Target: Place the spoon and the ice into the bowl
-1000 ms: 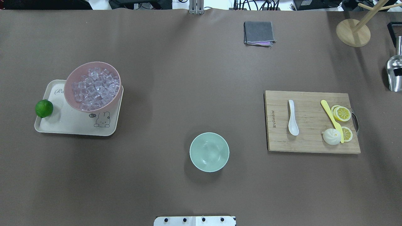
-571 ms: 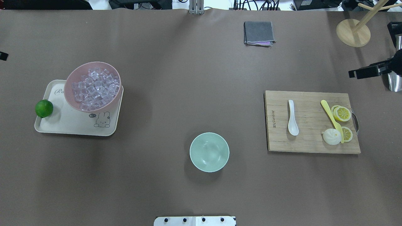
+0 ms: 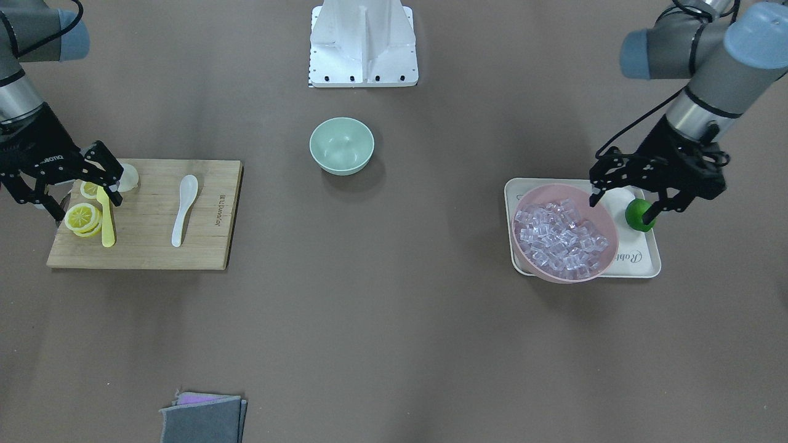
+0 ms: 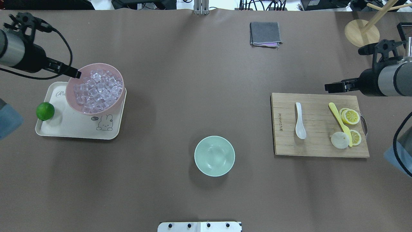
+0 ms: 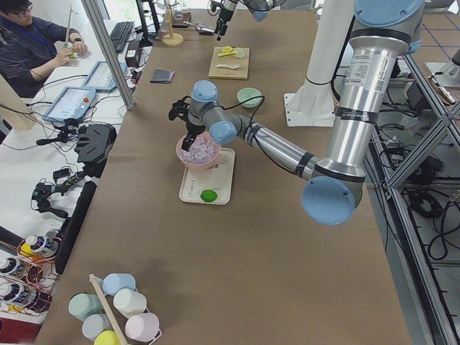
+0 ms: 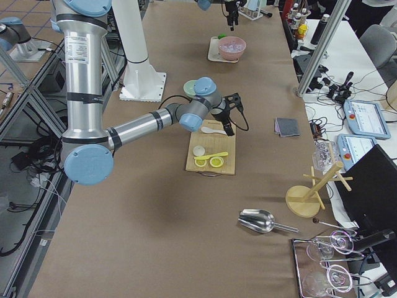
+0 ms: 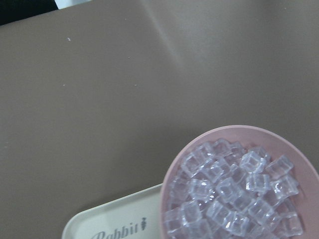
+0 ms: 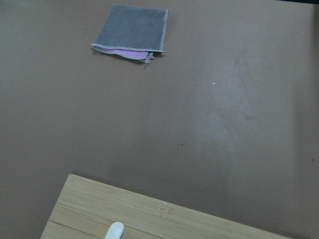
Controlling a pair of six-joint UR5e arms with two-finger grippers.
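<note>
The white spoon lies on the cutting board; its handle tip shows in the right wrist view. Ice cubes fill the pink bowl on a tray; they show close up in the left wrist view. The mint-green bowl stands empty at the table's middle. My left gripper is open and empty, above the tray between the pink bowl and a lime. My right gripper is open and empty, above the board's lemon end, apart from the spoon.
A cream tray holds the pink bowl and a lime. On the board lie a yellow knife, lemon slices and a white bun. A grey cloth, a wooden stand and a metal scoop lie farther off.
Both arms have come into the overhead view from its sides. The left gripper now reaches the pink bowl's rim; the right one reaches the board's far right corner. No object moved.
</note>
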